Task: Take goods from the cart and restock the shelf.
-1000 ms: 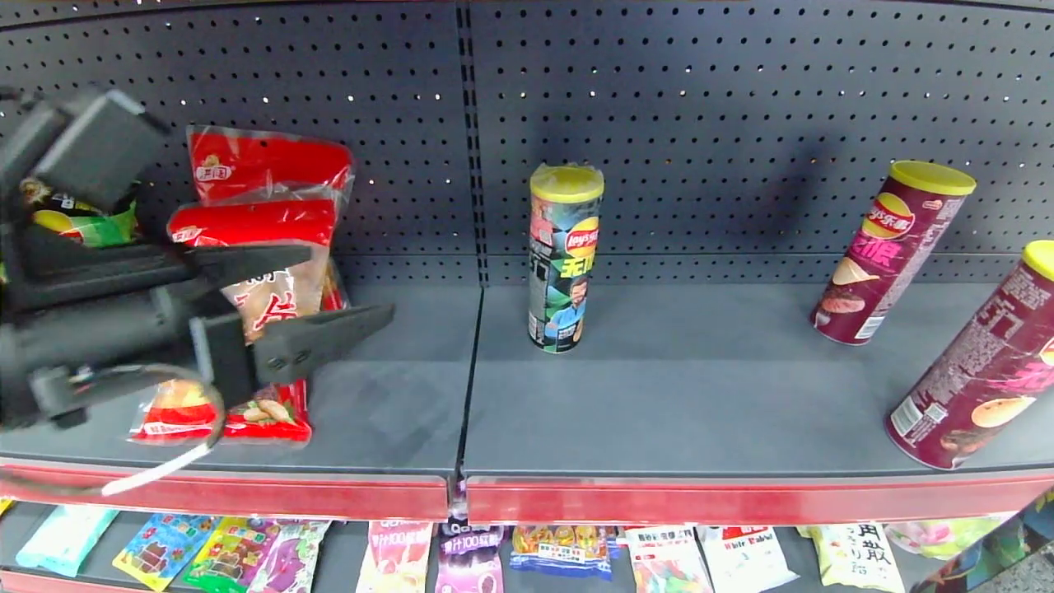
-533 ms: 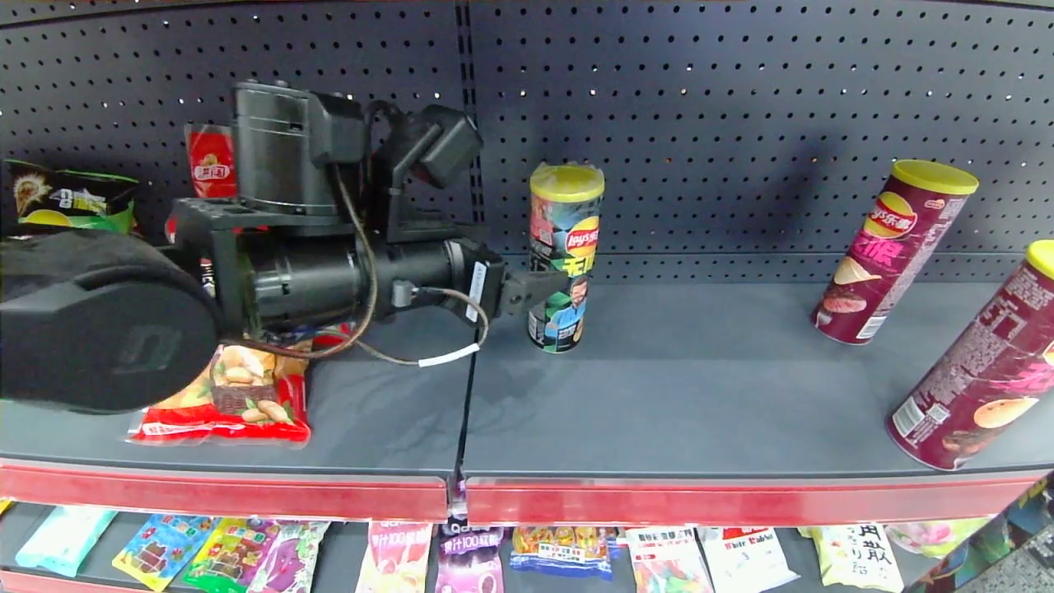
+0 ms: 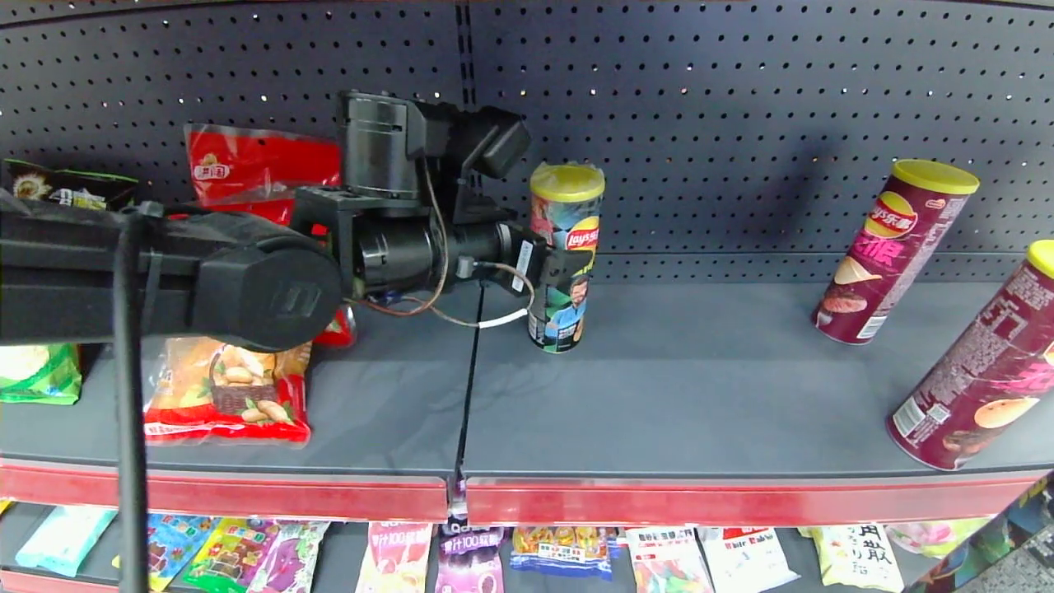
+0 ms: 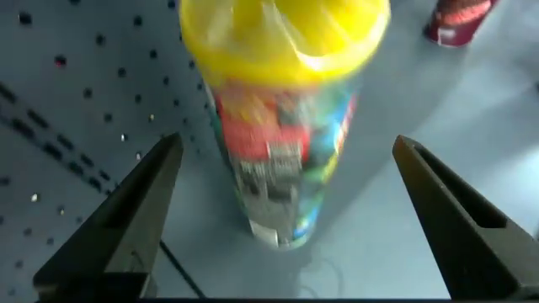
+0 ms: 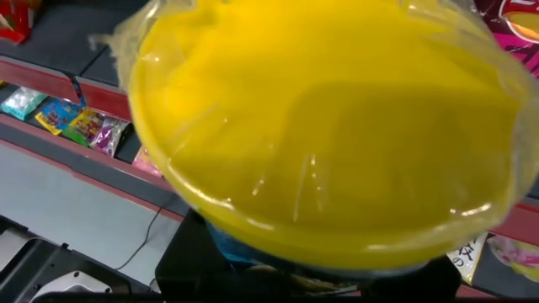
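Note:
A tall chips can [image 3: 565,247] with a yellow lid stands upright at the middle of the grey shelf [image 3: 659,395], close to the pegboard. My left gripper [image 3: 574,265] is level with its middle, coming from the left. In the left wrist view, my left gripper [image 4: 286,145] is open, one finger on either side of the can [image 4: 282,126], with gaps on both sides. In the right wrist view, another can's yellow film-covered lid [image 5: 328,126] sits very close above my right gripper, which holds that can.
Two purple chips cans [image 3: 893,247] [image 3: 980,371] stand at the shelf's right end. Red snack bags [image 3: 247,165] lean at the back left, and one bag [image 3: 226,395] leans back near the front. Small packets [image 3: 560,548] line the lower shelf. Bare shelf lies between the cans.
My left arm has swung right from the red snack bags to the yellow-lidded can, and its open fingers now sit on both sides of it. The cans have not moved.

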`<state>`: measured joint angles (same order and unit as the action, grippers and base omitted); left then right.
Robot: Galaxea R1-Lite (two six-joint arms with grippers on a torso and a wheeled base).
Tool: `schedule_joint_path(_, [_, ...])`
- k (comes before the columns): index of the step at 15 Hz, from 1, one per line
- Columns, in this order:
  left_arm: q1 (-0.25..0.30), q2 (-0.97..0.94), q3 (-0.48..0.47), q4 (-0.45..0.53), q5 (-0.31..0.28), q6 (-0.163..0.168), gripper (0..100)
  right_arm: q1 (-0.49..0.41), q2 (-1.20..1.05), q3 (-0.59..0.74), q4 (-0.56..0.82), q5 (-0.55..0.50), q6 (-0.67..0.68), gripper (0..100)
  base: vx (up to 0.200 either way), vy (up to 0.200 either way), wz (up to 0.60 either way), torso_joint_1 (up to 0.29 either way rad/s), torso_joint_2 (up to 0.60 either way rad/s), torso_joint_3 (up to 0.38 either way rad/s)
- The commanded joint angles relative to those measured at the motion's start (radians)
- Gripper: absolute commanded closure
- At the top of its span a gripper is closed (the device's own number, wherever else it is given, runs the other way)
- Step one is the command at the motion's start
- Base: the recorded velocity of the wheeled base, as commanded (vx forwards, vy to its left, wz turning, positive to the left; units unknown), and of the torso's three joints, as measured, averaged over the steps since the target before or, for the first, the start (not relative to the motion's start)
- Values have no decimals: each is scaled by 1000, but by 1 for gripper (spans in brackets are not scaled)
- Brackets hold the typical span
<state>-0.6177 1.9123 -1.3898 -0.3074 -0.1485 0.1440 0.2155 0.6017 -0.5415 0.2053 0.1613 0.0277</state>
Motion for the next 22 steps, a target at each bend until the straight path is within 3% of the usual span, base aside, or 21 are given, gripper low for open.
schedule_joint_path(1, [1, 48, -55, 1, 1, 0, 0, 1, 0, 0, 0, 0, 0, 100, 0, 0, 0, 0, 0, 0])
schedule_joint_path(12, [-17, 157, -195, 1, 56, 2, 0, -1, 1, 0, 2, 0, 3, 100, 0, 0, 0, 0, 0, 0])
schedule_joint_path(13, [-19, 165, -206, 1, 55, 2, 100, -1, 1, 0, 2, 0, 11, 100, 0, 0, 0, 0, 0, 0])
schedule_joint_path(17, [-34, 148, -178, 5, 20, 0, 100, -2, -3, 0, 2, -3, 12, 100, 0, 0, 0, 0, 0, 0])
schedule_joint_path(20, [-17, 42, -54, 5, -125, 2, 100, -2, -2, -2, 0, -2, 12, 100, 0, 0, 0, 0, 0, 0])
schedule_joint_path(21, [-16, 36, -46, 5, -135, 2, 100, -2, -2, -2, 0, -2, 14, 100, 0, 0, 0, 0, 0, 0])
schedule_joint_path(22, [13, -33, 14, 7, -250, 37, 100, -2, -2, -2, 0, 0, 12, 100, 0, 0, 0, 0, 0, 0])
